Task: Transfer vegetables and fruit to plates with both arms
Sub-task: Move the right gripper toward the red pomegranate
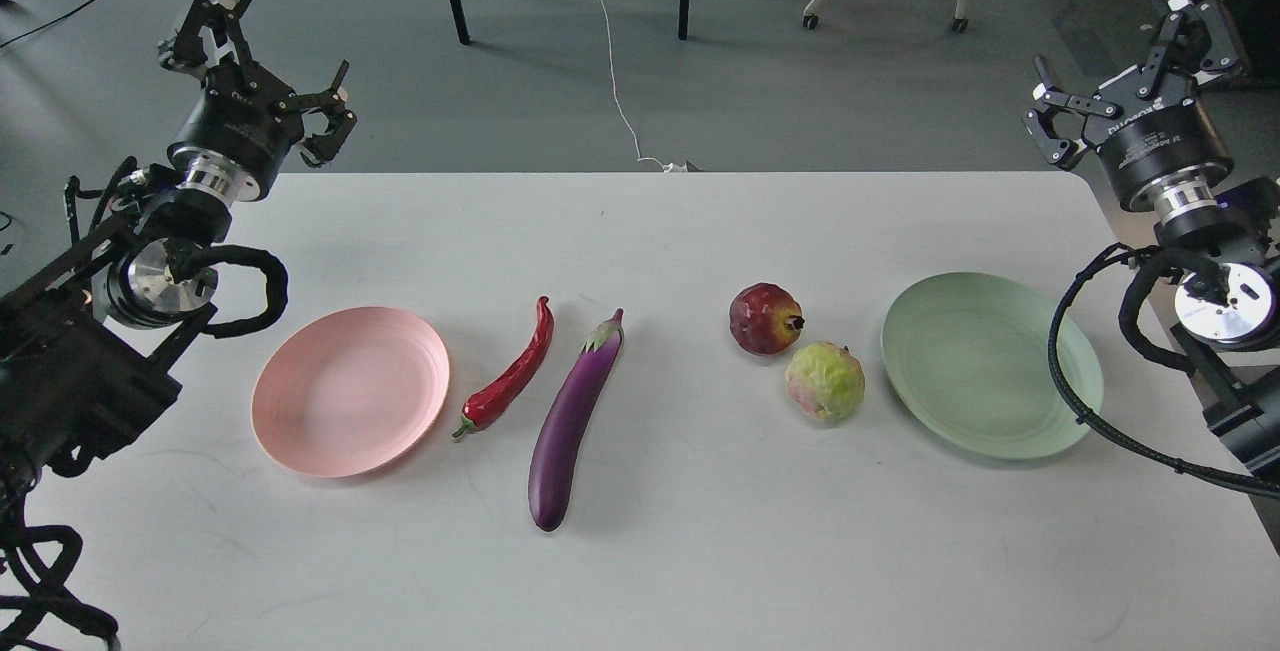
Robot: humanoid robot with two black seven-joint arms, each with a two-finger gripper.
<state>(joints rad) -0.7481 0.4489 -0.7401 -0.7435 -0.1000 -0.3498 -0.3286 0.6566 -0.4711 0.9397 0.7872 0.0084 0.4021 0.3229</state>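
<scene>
Nothing is sitting on either plate yet; all four items are resting on the white tabletop point(700, 571) between them, so the transfer is judged not yet begun.

The left hand point(262, 61) is hovering above the far-left corner of the tabletop, fingers spread wide and holding nothing. The right hand point(1120, 81) is hovering off the far-right edge, likewise spread open and empty. Both are standing well apart from the produce.

The pink plate point(350, 391) is lying at the left, the green plate point(990, 366) at the right. The red chili pepper point(512, 371) is lying just beside the pink plate's right rim, and the eggplant point(572, 426) is lying next to the chili, apart from it. Both are running on a diagonal, the eggplant's stem end toward the far right, the chili's toward the near left. The dark red fruit point(765, 319) and the yellow-green fruit point(825, 381) are sitting close together, appearing to touch or nearly so, just left of the green plate.

The governing relation: the vegetables are lying nearer the left hand, toward the robot and to the right of it; the fruit are lying nearer the right hand, toward the robot and to its left. In my judgement a grasp on either vegetable is calling for fingers closing across that diagonal axis, not along it.
</scene>
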